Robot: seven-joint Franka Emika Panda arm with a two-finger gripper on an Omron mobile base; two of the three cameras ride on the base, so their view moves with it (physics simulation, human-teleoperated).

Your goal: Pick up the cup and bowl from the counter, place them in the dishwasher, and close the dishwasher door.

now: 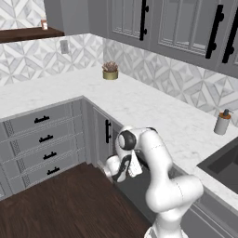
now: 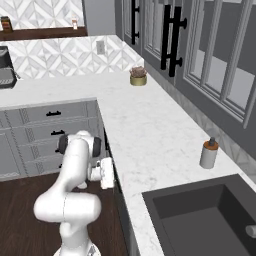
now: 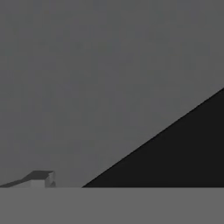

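Pincer (image 1: 122,173) is down low against the dishwasher door (image 1: 139,190), pressed so close I can't tell if its fingers are apart or together. No cup or bowl on the tabletop (image 1: 139,107) above it, so I'd guess they're loaded and only closing is left. Soap bottle (image 1: 222,122) and plant pot (image 1: 110,72) sit well away; open floor (image 1: 69,204) behind.

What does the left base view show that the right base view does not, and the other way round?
Left base view, not the right: the black bar handle on the lower cabinet door next to the drawers. Right base view, not the left: a dark appliance at the picture's left edge. Both share the white arm, the potted plant, the soap bottle and the sink.
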